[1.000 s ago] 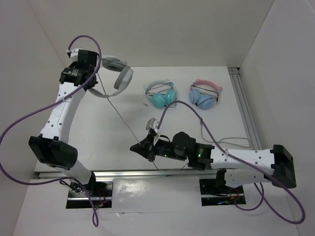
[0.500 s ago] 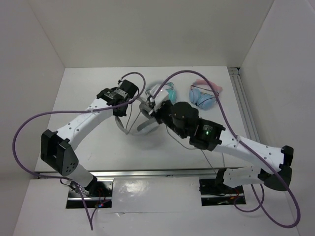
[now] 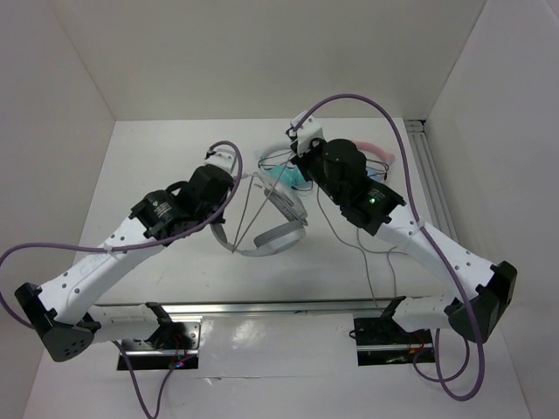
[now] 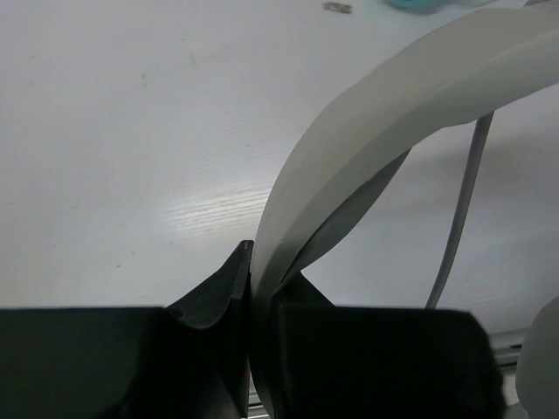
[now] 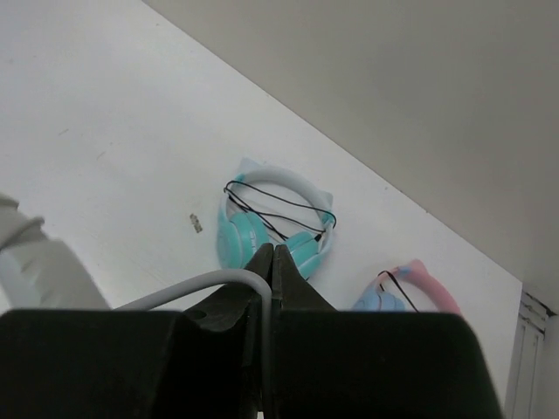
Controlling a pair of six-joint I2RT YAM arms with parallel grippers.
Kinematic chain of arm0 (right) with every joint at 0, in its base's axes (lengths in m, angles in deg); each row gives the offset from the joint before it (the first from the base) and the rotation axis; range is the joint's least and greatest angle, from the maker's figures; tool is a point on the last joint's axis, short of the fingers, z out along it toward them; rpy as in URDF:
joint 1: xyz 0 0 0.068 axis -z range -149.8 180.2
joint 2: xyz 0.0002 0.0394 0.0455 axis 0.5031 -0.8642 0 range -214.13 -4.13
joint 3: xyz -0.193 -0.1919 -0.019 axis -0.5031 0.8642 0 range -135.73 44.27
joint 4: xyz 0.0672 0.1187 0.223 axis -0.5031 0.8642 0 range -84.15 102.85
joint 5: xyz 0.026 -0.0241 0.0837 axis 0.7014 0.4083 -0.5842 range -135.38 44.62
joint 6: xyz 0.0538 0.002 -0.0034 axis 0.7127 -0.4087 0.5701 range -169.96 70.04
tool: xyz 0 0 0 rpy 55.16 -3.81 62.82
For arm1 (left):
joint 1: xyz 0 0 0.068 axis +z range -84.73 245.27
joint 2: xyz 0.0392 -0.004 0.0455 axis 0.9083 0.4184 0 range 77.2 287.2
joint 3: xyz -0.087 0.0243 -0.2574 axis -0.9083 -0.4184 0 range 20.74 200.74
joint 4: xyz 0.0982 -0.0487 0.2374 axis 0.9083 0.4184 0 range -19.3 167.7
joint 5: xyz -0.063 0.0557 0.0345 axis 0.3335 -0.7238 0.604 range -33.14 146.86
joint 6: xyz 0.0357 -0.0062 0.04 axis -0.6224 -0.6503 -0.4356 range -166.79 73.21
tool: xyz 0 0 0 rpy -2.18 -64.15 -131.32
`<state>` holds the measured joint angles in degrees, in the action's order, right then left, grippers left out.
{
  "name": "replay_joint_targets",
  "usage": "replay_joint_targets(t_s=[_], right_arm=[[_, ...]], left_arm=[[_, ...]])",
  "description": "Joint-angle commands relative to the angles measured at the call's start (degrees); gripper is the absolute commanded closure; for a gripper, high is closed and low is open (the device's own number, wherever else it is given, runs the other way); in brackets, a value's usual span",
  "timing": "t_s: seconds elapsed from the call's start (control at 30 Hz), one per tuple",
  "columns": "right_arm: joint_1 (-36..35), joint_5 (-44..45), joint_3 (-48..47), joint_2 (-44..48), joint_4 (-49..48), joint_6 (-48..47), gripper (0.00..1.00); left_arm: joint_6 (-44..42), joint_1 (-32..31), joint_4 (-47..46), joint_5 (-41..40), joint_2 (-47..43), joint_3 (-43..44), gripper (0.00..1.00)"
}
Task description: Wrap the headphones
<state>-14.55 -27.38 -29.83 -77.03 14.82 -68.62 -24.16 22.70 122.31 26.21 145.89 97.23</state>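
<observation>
setting: white tabletop (image 3: 148, 166) boxed in by plain white walls.
headphones: the headphones (image 3: 278, 237) are mid-tabletop between the two arms, near the teal pair (image 5: 272, 223); whether they rest on the surface or hang clear of it, i cannot tell.
left gripper: the left gripper (image 4: 251, 262) is clamped on the edge of the headband (image 4: 376, 113), jaws pressed tight against it.
right gripper: the right gripper (image 5: 272, 258) is pinched together on the cable (image 5: 179, 292), up above the teal pair.
step in hand: probably carrying a turn of cable round the headband.
how to do it well: use the left as a steady anchor and move only the right. sweep it in a full loop round the band with the cable lightly taut, so the turns lie snug side by side.
watch: the loop path runs close to the teal pair and the pink pair (image 5: 406, 295); stay high enough not to snag either.
risk: a hard pull could twist the band out of the left's narrow pinch. too little tension would likely leave loose coils that slip off.
</observation>
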Motion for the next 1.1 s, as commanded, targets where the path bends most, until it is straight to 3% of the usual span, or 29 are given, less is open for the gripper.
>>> replay_joint_targets(t_s=[0.0,0.23,0.4,0.53,0.8,0.93,1.07], right_arm=[[4.5,-1.9,-1.1,0.7,-10.5,0.0,1.0],[7.8,-7.5,-6.9,-2.4,-9.1,2.2,1.0],[13.0,-12.4,-3.6,-3.9,-11.4,5.2,0.98],[16.8,-24.7,0.5,-5.3,-13.5,7.1,0.9],[22.9,-51.7,-1.9,-11.9,-13.5,11.6,0.65],[22.6,-63.2,0.4,-15.9,-22.7,20.1,0.6],[16.5,-62.4,9.4,-18.9,-36.1,26.0,0.6]], left_arm=[[-4.4,-4.4,2.9,5.3,-0.4,0.0,1.0],[-2.5,-10.1,6.7,4.2,2.4,0.8,1.0],[-1.2,-12.4,8.0,2.9,2.4,6.7,1.0],[-0.1,-13.9,11.0,2.3,1.9,13.5,1.0],[-1.3,-15.7,9.1,9.3,-3.2,20.0,1.0],[-0.8,-15.7,7.1,9.3,-5.5,23.8,1.0],[0.6,-15.7,6.6,6.5,-4.0,28.2,1.0]])
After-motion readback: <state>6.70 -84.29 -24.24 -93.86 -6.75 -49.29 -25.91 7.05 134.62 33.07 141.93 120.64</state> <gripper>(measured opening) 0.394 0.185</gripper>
